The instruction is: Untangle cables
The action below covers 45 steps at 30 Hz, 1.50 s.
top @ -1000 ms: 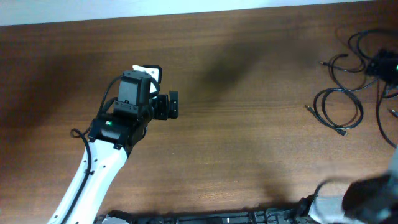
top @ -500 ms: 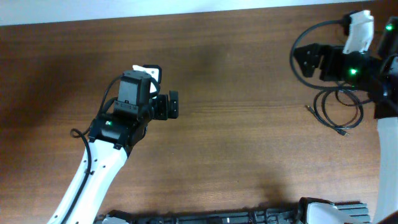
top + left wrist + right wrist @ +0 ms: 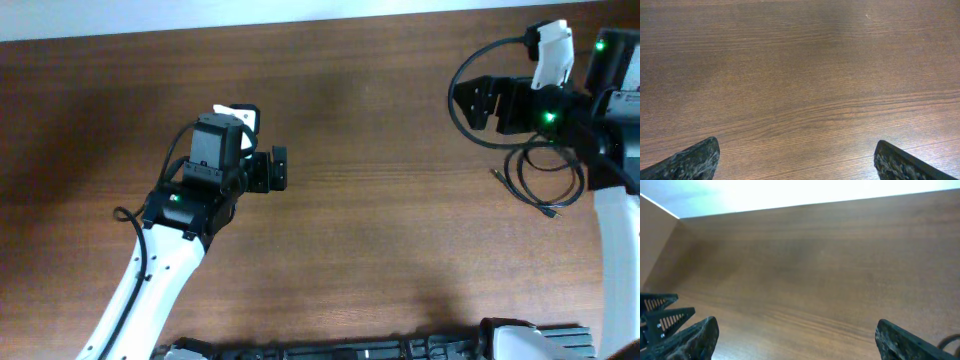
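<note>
The table (image 3: 380,230) is dark brown wood with fine grain running along its length. In the overhead view a white strip (image 3: 200,15) borders its far edge, and soft shadows darken the wood at the left. In the left wrist view a pale speck (image 3: 868,16) sits on the grain. In the right wrist view a bright white area (image 3: 790,192) lies beyond the far edge, and a lighter brown panel (image 3: 655,240) meets the table at the left.

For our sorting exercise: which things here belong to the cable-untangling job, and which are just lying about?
Belong to the job: cables; left gripper; right gripper, both open and empty.
Just there: table.
</note>
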Motion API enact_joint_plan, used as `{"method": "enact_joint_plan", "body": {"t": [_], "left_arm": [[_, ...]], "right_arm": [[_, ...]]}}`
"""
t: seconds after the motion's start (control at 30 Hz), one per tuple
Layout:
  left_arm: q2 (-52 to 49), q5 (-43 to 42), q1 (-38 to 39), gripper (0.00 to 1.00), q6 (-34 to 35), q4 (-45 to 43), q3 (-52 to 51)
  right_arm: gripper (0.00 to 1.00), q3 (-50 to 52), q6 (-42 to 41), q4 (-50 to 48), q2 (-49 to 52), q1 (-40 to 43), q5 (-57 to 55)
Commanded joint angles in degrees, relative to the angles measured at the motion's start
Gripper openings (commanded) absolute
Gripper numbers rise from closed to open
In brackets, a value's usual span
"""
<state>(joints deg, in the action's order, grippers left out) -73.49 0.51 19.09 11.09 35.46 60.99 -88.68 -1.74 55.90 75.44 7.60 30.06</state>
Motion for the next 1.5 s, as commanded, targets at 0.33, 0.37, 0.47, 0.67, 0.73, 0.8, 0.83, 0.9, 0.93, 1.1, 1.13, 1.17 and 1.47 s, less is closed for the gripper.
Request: {"method": "enact_joint_plan", "body": {"t": [0.33, 0.37, 0.47, 0.67, 0.73, 0.8, 0.83, 0.9, 0.93, 1.1, 1.13, 1.17, 1.47], "left_arm": [[0.50, 0.59, -0.13, 0.99, -0.94, 0.04, 0.24], [0.50, 0.59, -0.13, 0.99, -0.94, 0.04, 0.24], [0.50, 0.59, -0.13, 0.99, -0.94, 0.04, 0.24], [0.50, 0.57, -0.13, 0.99, -0.94, 0.04, 0.24], [0.50, 0.57, -0.13, 0.99, -0.94, 0.04, 0.24], [0.50, 0.57, -0.13, 0.99, -0.94, 0.07, 0.24], [0.50, 0.59, -0.13, 0.99, -0.94, 0.04, 0.24], [0.50, 0.59, -0.13, 0.99, -0.94, 0.04, 0.24], [0.50, 0.59, -0.13, 0.99, -0.94, 0.04, 0.24], [0.50, 0.57, -0.13, 0.99, -0.94, 0.04, 0.24], [0.50, 0.57, -0.13, 0.99, -0.94, 0.04, 0.24], [0.50, 0.59, -0.13, 0.99, -0.94, 0.04, 0.24], [0.50, 0.59, -0.13, 0.99, -0.94, 0.07, 0.24]], "right_arm": [[0.99, 37.57, -0.44, -44.02, -20.74, -5.44, -5.20], [0.99, 41.29, -0.20, -47.28, -22.14, -5.44, -5.29], [0.99, 52.37, -0.02, -57.70, -25.99, -5.44, -6.01], [0.99, 71.01, -0.02, -75.89, -33.57, -5.44, -6.82], [0.99, 75.32, -0.04, -79.95, -35.69, -5.44, -6.80], [0.99, 78.62, -0.02, -82.14, -37.83, -5.44, -6.82], [0.99, 79.73, -0.02, -82.12, -38.97, -5.44, -6.86], [0.99, 81.20, -0.04, -82.09, -40.83, -5.44, -7.72], [0.99, 82.09, -0.02, -82.07, -42.10, -5.44, -7.89], [0.99, 86.53, -0.02, -82.09, -48.30, -5.44, -8.98], [0.99, 87.58, -0.04, -82.12, -49.57, -5.44, -9.42], [0.99, 88.43, -0.02, -81.96, -50.64, -5.44, -9.46], [0.99, 88.35, -0.04, -64.78, -61.27, -5.44, -15.91]]}}
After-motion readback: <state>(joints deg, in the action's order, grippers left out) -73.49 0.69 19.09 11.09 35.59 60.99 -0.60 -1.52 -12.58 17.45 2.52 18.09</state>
